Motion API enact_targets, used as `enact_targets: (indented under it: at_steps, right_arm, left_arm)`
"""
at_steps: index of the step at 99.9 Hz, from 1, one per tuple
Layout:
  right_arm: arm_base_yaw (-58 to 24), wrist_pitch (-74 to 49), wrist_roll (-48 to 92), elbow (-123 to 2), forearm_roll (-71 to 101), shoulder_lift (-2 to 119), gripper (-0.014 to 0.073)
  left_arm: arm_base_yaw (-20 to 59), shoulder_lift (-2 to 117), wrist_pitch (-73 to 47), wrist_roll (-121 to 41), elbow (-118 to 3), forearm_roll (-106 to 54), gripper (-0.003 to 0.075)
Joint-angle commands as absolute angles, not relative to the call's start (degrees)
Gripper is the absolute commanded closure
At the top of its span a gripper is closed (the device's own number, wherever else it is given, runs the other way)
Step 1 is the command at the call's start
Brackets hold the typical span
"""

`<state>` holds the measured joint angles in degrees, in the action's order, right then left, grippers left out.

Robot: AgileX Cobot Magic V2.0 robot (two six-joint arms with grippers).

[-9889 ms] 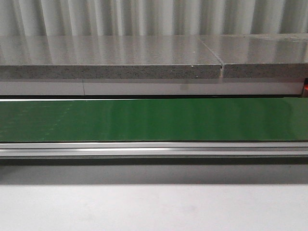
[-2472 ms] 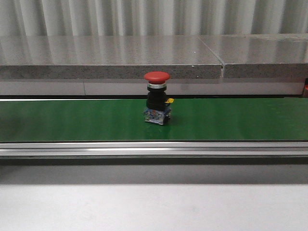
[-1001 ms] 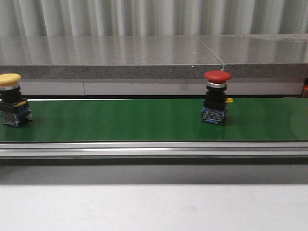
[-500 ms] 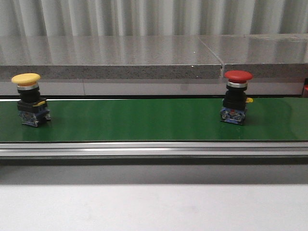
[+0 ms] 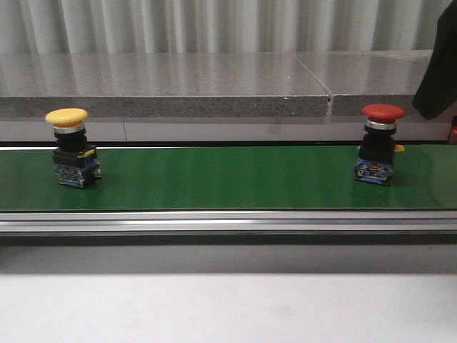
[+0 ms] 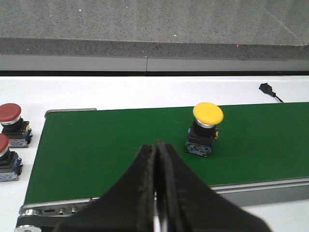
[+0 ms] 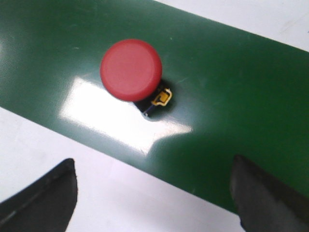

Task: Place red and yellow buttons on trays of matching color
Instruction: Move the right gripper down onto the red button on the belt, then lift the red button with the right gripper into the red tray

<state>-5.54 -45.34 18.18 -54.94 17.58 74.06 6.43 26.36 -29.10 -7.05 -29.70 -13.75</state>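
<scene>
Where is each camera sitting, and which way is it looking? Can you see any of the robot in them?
Front view: low at the table's near edge, facing forward across the green belt; a dark bit of arm.
Left wrist view: on the left arm, over the belt's end, facing the yellow button; the shut left claw.
Right wrist view: looking straight down on the red button; the open right claw.
Shared: front and left wrist both show the yellow button; front and right wrist both show the red one.
</scene>
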Motion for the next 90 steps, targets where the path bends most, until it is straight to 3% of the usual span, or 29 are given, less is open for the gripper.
enact_targets:
  at_steps: [1,38,45,64,71,90]
  right_arm:
    - [-5.9,-42.6,19.0,-58.2,18.6,75.8,-0.0043]
    - [-5.9,-39.3,19.1,-64.3,18.6,86.6,-0.0022]
    - [-5.9,-39.3,19.1,-64.8,18.6,87.7,0.0056]
    - [-5.8,-40.8,19.1,-67.0,18.6,88.8,0.0386]
    - [-5.3,-42.4,19.1,-68.8,18.5,88.8,0.0433]
    - [-0.2,-47.6,19.1,-76.3,17.9,89.0,0.0435]
  left_arm:
    - [6.8,26.5,-25.3,-7.1,-31.3,-14.7,0.074]
    - [6.8,26.5,-25.3,-7.1,-31.3,-14.7,0.074]
    - [6.8,26.5,-25.3,-7.1,-31.3,-14.7,0.074]
    - [6.8,26.5,-25.3,-7.1,-31.3,-14.7,0.074]
    - [6.8,26.5,-25.3,-7.1,-31.3,-14.7,0.074]
    - [6.8,26.5,-25.3,-7.1,-31.3,-14.7,0.074]
